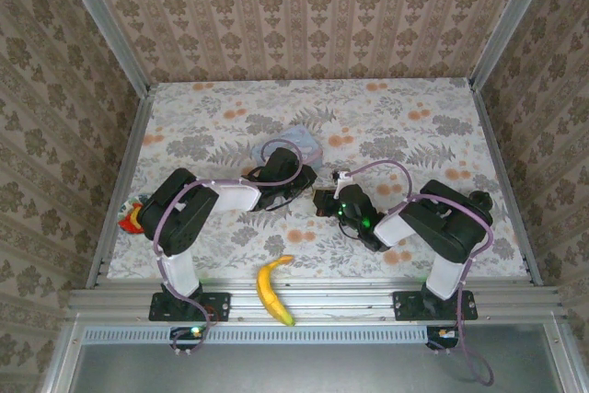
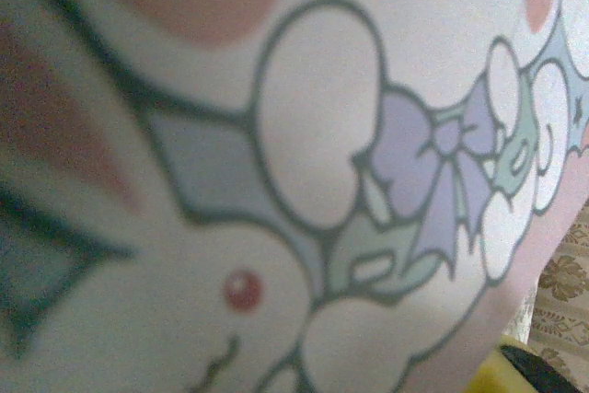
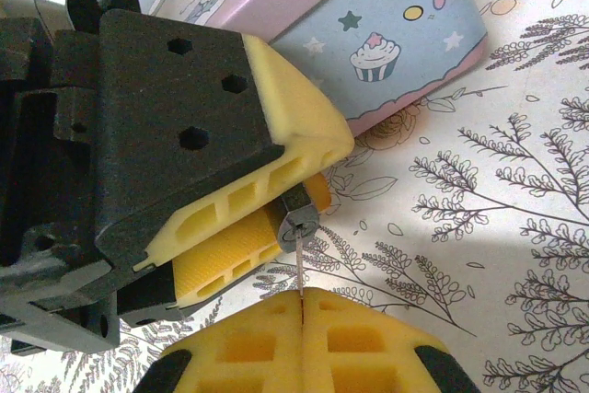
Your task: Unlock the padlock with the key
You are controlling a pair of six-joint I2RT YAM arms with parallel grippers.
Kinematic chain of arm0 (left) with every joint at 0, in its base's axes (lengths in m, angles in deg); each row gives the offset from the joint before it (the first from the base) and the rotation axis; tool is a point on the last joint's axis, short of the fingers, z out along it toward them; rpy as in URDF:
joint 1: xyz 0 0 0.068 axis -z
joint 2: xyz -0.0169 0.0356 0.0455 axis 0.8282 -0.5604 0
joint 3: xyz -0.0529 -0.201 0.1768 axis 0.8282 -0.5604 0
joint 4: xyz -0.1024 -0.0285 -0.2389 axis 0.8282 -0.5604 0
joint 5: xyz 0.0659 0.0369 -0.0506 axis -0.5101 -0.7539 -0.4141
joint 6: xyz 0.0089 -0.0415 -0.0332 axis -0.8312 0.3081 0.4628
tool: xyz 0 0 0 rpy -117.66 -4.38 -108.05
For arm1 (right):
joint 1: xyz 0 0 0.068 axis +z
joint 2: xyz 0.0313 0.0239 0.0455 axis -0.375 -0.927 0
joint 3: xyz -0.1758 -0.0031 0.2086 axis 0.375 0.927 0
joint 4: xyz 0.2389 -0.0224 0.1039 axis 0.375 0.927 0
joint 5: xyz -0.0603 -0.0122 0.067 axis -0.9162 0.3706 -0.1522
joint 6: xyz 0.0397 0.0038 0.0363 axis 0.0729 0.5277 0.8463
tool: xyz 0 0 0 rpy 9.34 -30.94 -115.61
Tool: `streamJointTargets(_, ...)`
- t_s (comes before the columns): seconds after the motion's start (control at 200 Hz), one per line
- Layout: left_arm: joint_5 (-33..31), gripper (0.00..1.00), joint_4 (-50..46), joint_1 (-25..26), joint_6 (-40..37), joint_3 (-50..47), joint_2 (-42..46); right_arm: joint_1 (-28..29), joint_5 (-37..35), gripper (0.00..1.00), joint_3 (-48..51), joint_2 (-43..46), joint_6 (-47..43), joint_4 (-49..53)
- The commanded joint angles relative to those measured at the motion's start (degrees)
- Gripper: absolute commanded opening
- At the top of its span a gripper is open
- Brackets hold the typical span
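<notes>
The two arms meet over the middle of the table (image 1: 184, 126), just in front of the tin (image 3: 405, 34).

The left gripper (image 3: 308, 192) comes in from the side. Its jaws are squeezed narrow on the padlock (image 3: 297, 221), a tiny dark block held up off the table. The right gripper (image 3: 302, 306) is below it in the right wrist view. Its jaws are pressed tight together on the key (image 3: 301, 273). Only the thin silver stem sticks out. It points straight up and touches the bottom of the padlock. I cannot tell how far in it goes.

I think the padlock is hard, smooth and very light. The yellow pads look soft, so it could twist or slip when the key pushes on it. It is best held by its flat sides, with the bottom left free for the key, as it looks now.

The key looks thin and weak. It could bend or pop out if it goes in crooked. It is best held by its wide flat end, close to the stem, and turned slowly. The stem should stay in line with the hole.

A banana (image 1: 271, 290) lies by the near edge, well apart from all this.
</notes>
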Motion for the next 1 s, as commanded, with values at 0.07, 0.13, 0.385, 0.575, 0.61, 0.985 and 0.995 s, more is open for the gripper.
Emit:
streamJointTargets(0.07, 8.3, 0.06, -2.7, 0.6, 4.3, -1.2, -2.4, -1.6, 0.4, 0.00, -1.8, -1.1, -0.3, -2.1)
streamJointTargets(0.13, 8.2, 0.05, -2.7, 0.6, 4.3, -1.4, -2.3, -2.1, 0.8, 0.00, -1.9, -1.0, -0.1, -2.1)
streamJointTargets(0.385, 8.5, 0.05, -2.5, 0.7, 4.4, -1.5, -2.3, -3.5, 2.3, 0.00, -2.5, -0.7, -0.3, -1.5)
streamJointTargets(0.575, 9.3, 0.04, -3.4, 0.7, 4.2, -1.4, -2.1, -5.2, 4.5, 0.00, -2.8, -0.7, -0.7, -1.5)
streamJointTargets(0.61, 9.4, 0.04, -3.7, 0.7, 4.2, -1.3, -2.1, -5.4, 4.8, 0.00, -2.9, -0.7, -0.8, -1.6)
streamJointTargets(0.985, 10.1, 0.03, -4.7, 1.0, 4.0, -0.2, -2.1, -7.2, 9.3, 0.00, -4.4, -0.9, -2.3, -2.1)
streamJointTargets(0.995, 10.1, 0.03, -4.7, 0.9, 4.1, -0.2, -2.1, -7.2, 9.3, 0.00, -4.4, -0.9, -2.4, -2.1)
